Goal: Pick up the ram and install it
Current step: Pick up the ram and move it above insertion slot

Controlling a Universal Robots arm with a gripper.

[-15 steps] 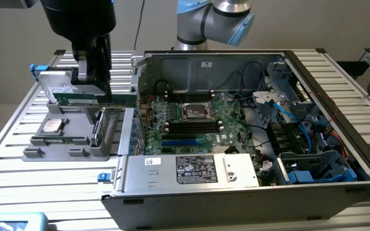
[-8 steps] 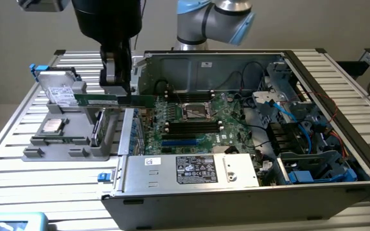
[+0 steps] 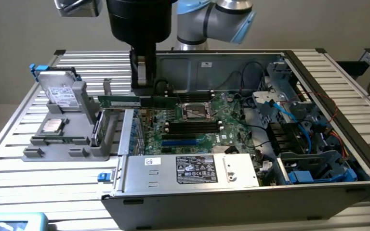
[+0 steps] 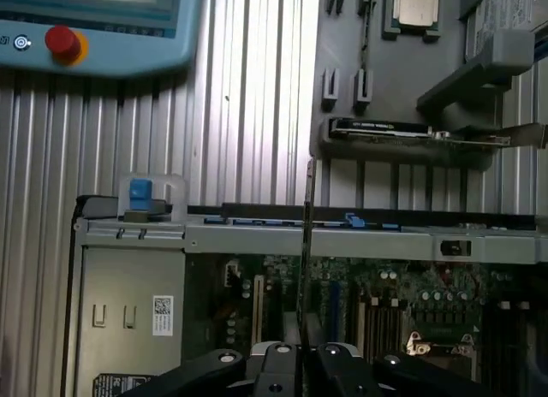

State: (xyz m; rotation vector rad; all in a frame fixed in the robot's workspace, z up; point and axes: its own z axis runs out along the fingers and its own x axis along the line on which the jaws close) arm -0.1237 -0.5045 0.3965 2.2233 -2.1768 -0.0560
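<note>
Ram (image 3: 117, 101) in jaws over case rim (image 4: 411, 240)

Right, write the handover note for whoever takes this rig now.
Gripper: shut on the ram, gripping it near its middle.
Ram: held in the air, roughly level, across the open computer case's wall on the exterior view's left, above the motherboard.
Long black slots: mid-motherboard, away from the ram.
Grey fixture: on the table at the exterior view's left, outside the case.
Done: ram picked up.
Left: the ram is not yet seated in a slot.
</note>
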